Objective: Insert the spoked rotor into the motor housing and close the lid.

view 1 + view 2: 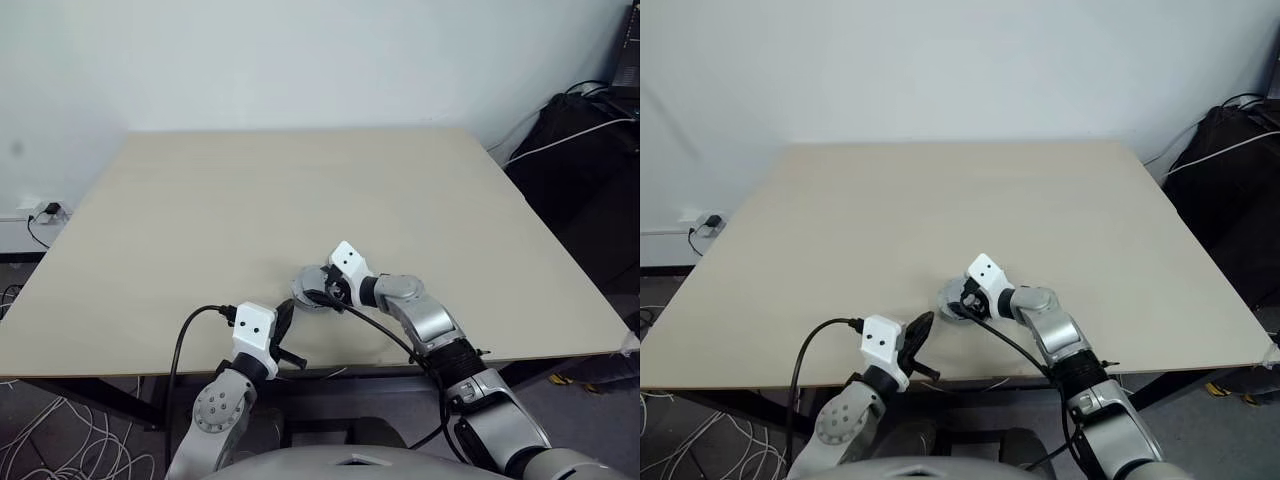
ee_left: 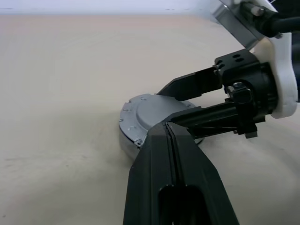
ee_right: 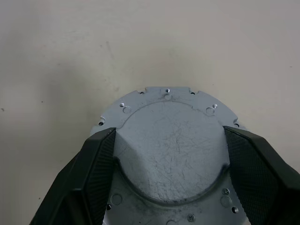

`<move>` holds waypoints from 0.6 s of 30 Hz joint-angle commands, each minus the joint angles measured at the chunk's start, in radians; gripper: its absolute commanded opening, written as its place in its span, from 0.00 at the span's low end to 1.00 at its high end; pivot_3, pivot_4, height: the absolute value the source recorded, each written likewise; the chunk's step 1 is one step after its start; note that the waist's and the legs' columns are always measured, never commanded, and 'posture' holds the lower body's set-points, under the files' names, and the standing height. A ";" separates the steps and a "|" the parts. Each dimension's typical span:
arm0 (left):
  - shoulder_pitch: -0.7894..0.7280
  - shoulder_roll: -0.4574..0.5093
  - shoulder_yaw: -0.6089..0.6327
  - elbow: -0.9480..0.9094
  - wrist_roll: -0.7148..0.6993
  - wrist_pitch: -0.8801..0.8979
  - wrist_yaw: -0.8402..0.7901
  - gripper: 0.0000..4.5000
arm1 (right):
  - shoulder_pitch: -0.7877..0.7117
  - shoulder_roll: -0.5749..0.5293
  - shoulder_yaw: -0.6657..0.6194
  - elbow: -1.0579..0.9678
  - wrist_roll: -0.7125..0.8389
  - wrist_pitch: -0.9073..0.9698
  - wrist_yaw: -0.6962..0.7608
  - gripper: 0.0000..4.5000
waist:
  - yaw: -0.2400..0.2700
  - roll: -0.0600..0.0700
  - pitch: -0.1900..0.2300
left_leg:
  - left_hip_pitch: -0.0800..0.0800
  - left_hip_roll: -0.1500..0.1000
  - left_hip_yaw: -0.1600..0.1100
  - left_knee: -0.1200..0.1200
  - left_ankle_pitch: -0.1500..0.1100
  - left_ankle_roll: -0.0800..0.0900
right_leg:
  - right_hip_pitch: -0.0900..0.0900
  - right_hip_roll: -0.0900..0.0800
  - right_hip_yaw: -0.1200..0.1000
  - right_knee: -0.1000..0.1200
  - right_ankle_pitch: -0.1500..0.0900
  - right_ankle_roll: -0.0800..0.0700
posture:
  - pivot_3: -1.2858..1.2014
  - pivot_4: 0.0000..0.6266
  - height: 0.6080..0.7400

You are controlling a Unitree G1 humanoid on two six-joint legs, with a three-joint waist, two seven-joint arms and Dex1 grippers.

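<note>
The lid (image 3: 167,99), a flat grey metal disc with small screw holes round its rim and a raised round middle, lies on the table near the front edge. It rests on a low round body, the motor housing (image 2: 124,142), of which just a pale side wall shows. The spoked rotor is hidden. My right gripper (image 3: 169,140) reaches over the lid from the right and is shut on its raised middle, one black finger on each side. My left gripper (image 2: 167,126) is shut and empty, pointing at the lid from just short of it, near the table's front edge (image 1: 285,312).
The beige table (image 1: 250,190) stretches bare to the back and both sides. A black bag with white cables (image 1: 585,140) stands on the floor past the right edge. A socket with a black plug is on the wall and loose cables lie on the floor to the left.
</note>
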 commanded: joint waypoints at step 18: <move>-0.001 -0.021 -0.013 -0.028 -0.009 -0.005 0.000 0.00 | -0.036 -0.022 0.054 -0.013 -0.048 0.068 -0.008 0.71 | -0.001 0.000 0.000 | 0.000 0.000 0.000 0.000 0.000 0.000 | 0.001 0.000 0.000 0.000 0.000 0.000 | 0.52 0.00 1.00</move>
